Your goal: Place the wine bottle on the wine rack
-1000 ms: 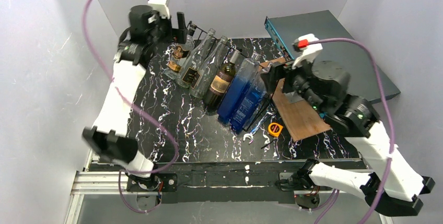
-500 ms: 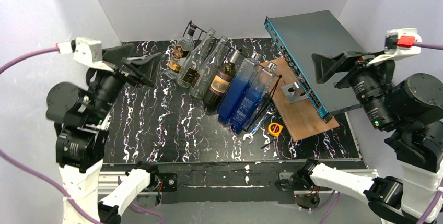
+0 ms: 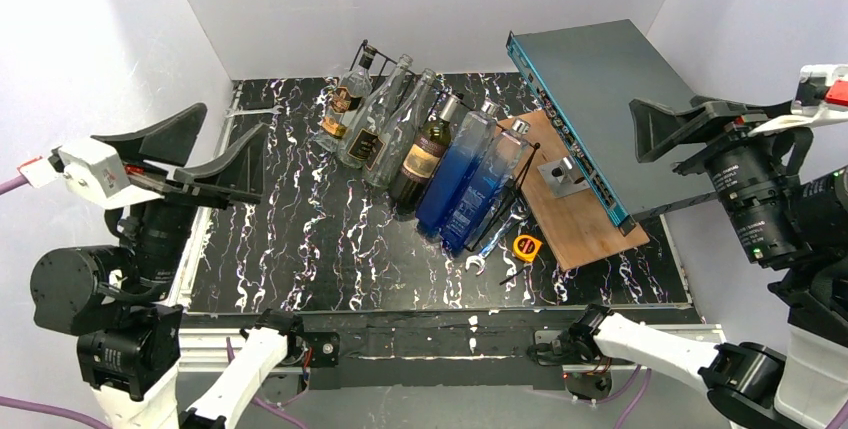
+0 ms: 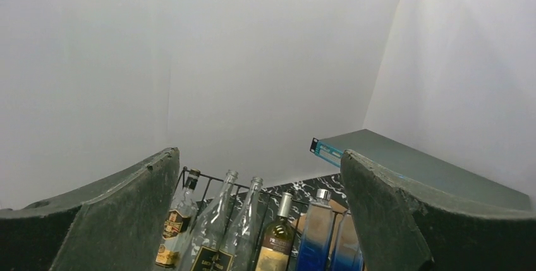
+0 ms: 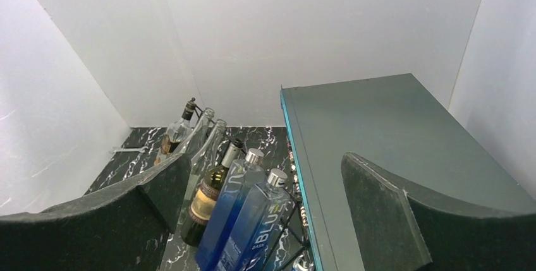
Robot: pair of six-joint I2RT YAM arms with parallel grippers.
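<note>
The black wire wine rack [image 3: 521, 185] stands at the back middle of the marble table. Several bottles lie side by side in it. The dark wine bottle [image 3: 424, 154] with a gold label lies in a middle slot, neck toward the back. It has clear bottles on its left and two blue bottles [image 3: 470, 181] on its right. My left gripper [image 3: 235, 119] is open and empty, raised at the left, well clear of the rack. My right gripper [image 3: 665, 129] is open and empty, raised at the right. The left wrist view shows the left gripper [image 4: 259, 154], the rack [image 4: 208, 177] and the wine bottle [image 4: 276, 246]. The right wrist view shows the right gripper [image 5: 267, 157] and the bottle [image 5: 212, 198].
A grey box with a teal front edge [image 3: 600, 79] leans at the back right, over a wooden board [image 3: 570, 219] with a small metal bracket [image 3: 560, 177]. A yellow tape measure [image 3: 526, 246] and a wrench [image 3: 480, 261] lie in front of the rack. White walls enclose the table.
Both arms have drawn back from the two ends of the rack and risen high at the sides. The bottles and the rack have not moved.
</note>
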